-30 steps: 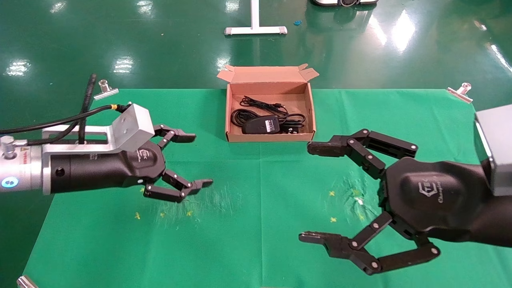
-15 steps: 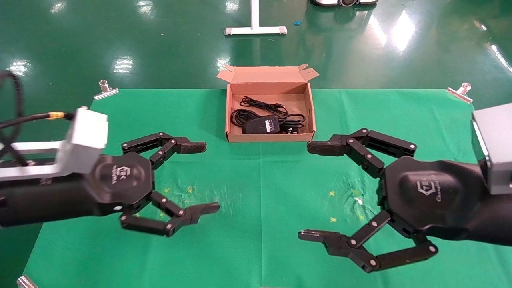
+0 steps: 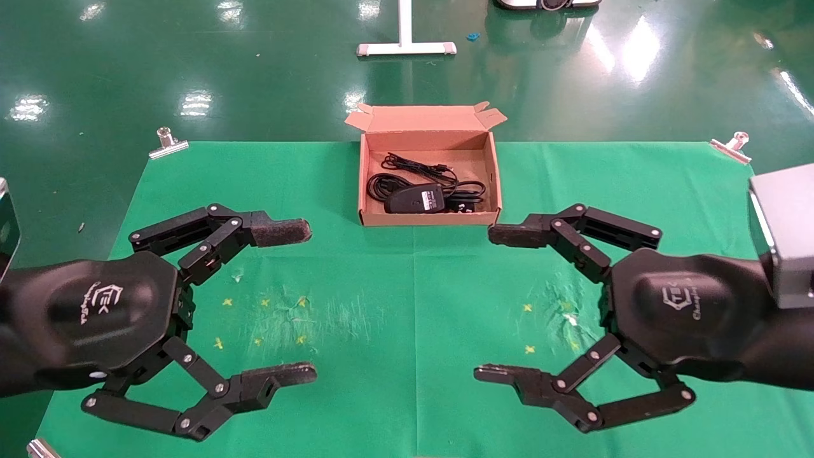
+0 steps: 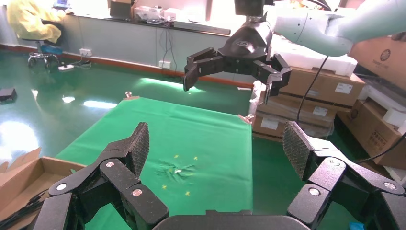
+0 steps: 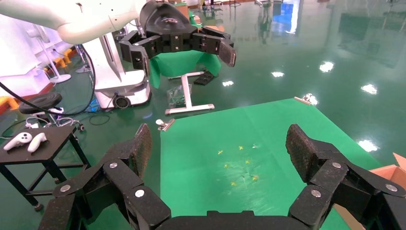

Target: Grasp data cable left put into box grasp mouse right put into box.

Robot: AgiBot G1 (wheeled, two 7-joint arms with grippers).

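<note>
Mouse, small black body with pale label (image 3: 414,198), and thick black coiled data cable (image 3: 381,184) sit inside the brown cardboard box (image 3: 491,166). Left gripper (image 3: 289,304) and right gripper (image 3: 497,304) hang spread wide, empty; you should park them clear.

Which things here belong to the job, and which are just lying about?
Job:
- box
- data cable, in the box
- mouse, in the box
- left pincer, open
- right pincer, open

Lying about:
- clips on the cloth's corners
- white stand on the floor

Data cable (image 3: 459,189) half hidden under mouse (image 3: 415,198) in box (image 3: 491,166)
</note>
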